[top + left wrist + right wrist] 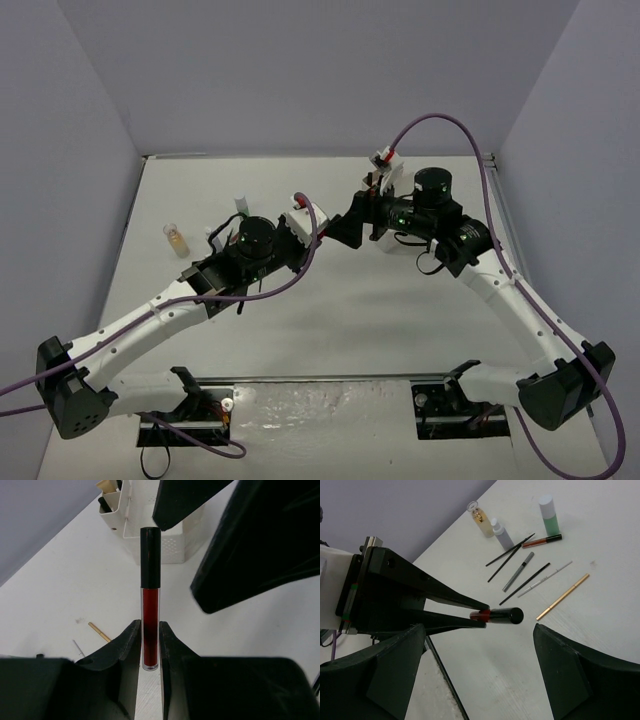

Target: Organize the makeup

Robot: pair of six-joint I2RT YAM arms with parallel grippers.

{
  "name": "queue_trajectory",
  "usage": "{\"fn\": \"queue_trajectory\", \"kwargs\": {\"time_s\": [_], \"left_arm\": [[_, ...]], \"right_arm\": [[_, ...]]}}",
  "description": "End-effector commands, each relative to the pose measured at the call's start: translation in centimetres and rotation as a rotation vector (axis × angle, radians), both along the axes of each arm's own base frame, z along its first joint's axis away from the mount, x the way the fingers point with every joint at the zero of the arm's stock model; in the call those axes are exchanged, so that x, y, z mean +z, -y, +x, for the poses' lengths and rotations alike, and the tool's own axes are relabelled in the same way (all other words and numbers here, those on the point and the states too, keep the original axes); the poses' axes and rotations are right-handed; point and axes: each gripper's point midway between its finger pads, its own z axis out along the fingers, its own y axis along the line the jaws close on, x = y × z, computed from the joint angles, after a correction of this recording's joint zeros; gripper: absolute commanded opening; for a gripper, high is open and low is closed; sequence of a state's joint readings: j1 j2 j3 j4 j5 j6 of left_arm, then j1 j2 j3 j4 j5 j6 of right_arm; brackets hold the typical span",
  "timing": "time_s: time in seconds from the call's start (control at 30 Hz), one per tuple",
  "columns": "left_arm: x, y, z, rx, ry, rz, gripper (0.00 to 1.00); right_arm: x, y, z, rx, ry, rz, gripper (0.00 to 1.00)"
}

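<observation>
**Handover of one item, near to far.** Nearest, your left gripper (149, 632) is pinching the base of a lip gloss (150, 587). The jaws are nearly closed on it and the tube is pointing straight out past the fingertips. This is leaving the black cap free, probably for the other arm to take. Just beyond the lip gloss, your right gripper (480, 647) is standing wide open and gripping nothing, its fingers either side of the cap and apart from it. Behind the lip gloss, the white box (167, 545) is offering its compartments. Farther from the lip gloss, pencils (525, 570), a gold stick (563, 596) and small bottles (501, 532) are lying loose on the table (600, 555), not yet sorted.
</observation>
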State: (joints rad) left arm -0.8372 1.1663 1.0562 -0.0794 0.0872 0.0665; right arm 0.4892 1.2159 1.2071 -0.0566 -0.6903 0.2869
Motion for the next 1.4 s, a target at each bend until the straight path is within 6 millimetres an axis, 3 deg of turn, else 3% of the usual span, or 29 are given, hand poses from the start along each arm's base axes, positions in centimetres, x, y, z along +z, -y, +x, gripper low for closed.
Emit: {"fn": "queue_trajectory", "kwargs": {"time_s": [0.0,0.23,0.57,0.77,0.87,0.97,1.1,1.2,1.27,1.37], "left_arm": [[6.4,0.8,-0.5,-0.061,0.151,-0.088,0.00],[6.6,1.3,-1.2,-0.113,0.166,-0.090,0.00],[7.0,1.4,-1.1,-0.125,0.221,-0.093,0.00],[6.8,1.5,-1.0,-0.125,0.213,-0.094,0.00],[6.1,1.2,-0.7,-0.102,0.192,-0.081,0.00],[5.7,0.8,-0.4,-0.068,0.170,-0.073,0.19],[5.0,-0.7,0.3,0.028,0.134,-0.059,0.65],[4.8,-2.6,0.9,0.137,0.107,-0.046,0.88],[4.6,-4.4,1.4,0.231,0.083,-0.036,0.95],[3.7,-7.4,1.6,0.364,0.014,0.002,0.97]], "right_arm": [[2.7,-1.5,0.2,0.045,0.063,0.057,0.84],[1.6,-2.0,0.3,0.064,0.031,0.050,0.74],[0.8,-2.2,-0.1,0.086,0.008,0.048,0.40],[0.8,-2.0,0.3,0.066,0.021,0.041,0.06],[0.8,-1.9,0.8,0.044,0.031,0.034,0.00],[0.9,-1.6,1.5,0.019,0.043,0.025,0.00],[0.8,-0.7,3.4,-0.055,0.063,0.002,0.00],[0.7,1.1,6.1,-0.171,0.087,-0.036,0.00],[1.0,2.7,8.5,-0.288,0.125,-0.075,0.00],[1.0,4.7,11.5,-0.423,0.175,-0.144,0.00]]}}
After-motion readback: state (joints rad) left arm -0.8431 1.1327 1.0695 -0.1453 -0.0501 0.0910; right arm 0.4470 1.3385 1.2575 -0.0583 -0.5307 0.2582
